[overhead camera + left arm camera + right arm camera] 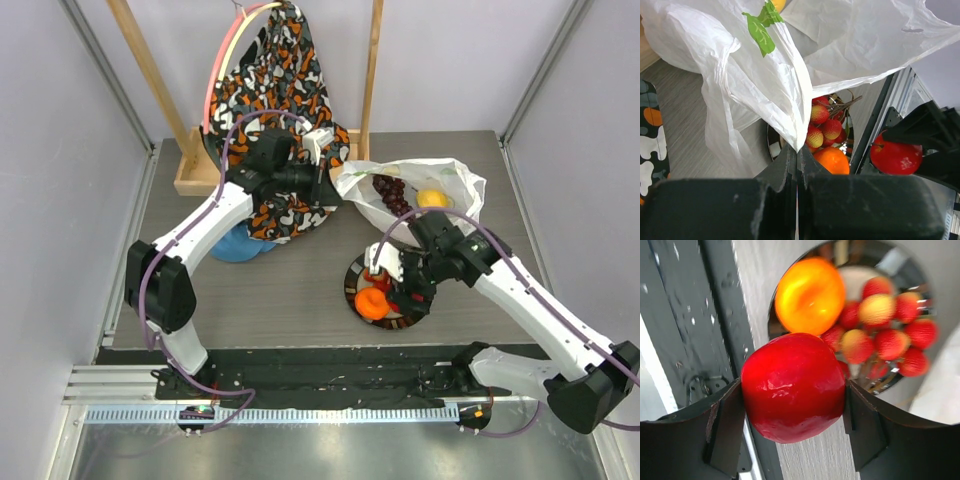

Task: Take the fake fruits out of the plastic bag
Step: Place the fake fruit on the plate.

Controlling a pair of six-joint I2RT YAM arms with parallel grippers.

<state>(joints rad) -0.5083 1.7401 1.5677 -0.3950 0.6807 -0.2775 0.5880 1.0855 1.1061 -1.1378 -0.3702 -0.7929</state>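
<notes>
The plastic bag [440, 180] lies at the back right with the grape bunch [392, 192] and the lemon [432, 198] in its open mouth. My left gripper [328, 178] is shut on the bag's edge [790, 115] and holds it up. The lemon [778, 4] shows at the top of the left wrist view. My right gripper [385, 272] is shut on the red apple [792, 385] just above the near edge of the plate [352, 275]. On the plate lie the orange [375, 303] and a bunch of lychees [885, 340]. The orange [832, 160], lychees [822, 127] and apple [895, 156] also show in the left wrist view.
The orange-black-white patterned cloth [285, 100] hangs on a wooden stand [190, 170] at the back, under my left arm. A blue cloth [238, 245] lies left of centre. The table's dark front rail [685, 340] is close below the apple.
</notes>
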